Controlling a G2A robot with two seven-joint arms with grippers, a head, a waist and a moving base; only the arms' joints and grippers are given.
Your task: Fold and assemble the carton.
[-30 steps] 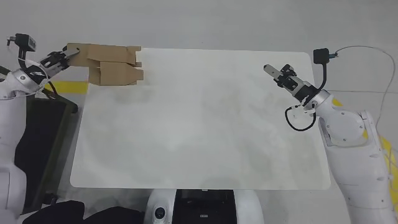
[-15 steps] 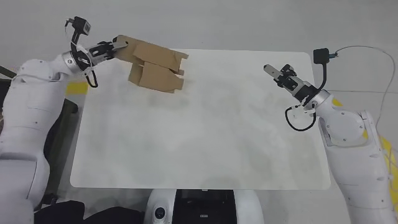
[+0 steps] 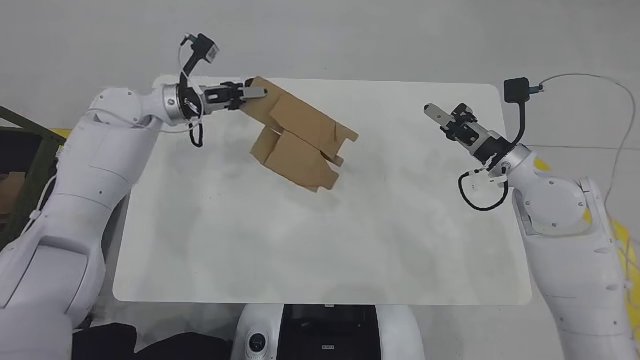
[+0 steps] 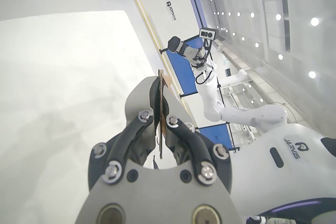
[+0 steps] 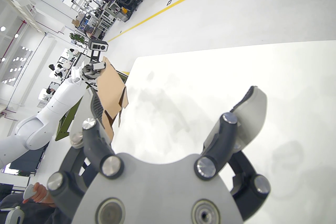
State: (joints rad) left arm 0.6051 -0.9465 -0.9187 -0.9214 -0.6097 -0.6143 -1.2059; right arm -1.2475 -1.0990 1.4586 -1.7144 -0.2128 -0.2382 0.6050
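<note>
A flat brown cardboard carton (image 3: 300,138) hangs above the far left part of the white table (image 3: 320,250), tilted, with its flaps pointing toward the middle. My left gripper (image 3: 248,93) is shut on the carton's far corner; in the left wrist view the carton's edge (image 4: 160,114) is pinched between the fingers (image 4: 141,96). From the right wrist view the carton (image 5: 111,89) shows far off across the table. My right gripper (image 3: 436,113) stands open over the table's far right part, with nothing between its fingers (image 5: 252,104).
The white table top (image 5: 210,72) has bare room in the middle and near its front edge. A dark green bin (image 3: 15,155) stands on the floor left of the table. A cable (image 3: 590,78) runs by the right arm.
My left gripper has carried the carton from beyond the table's far left corner in over the table, toward the middle. The right arm has kept still.
</note>
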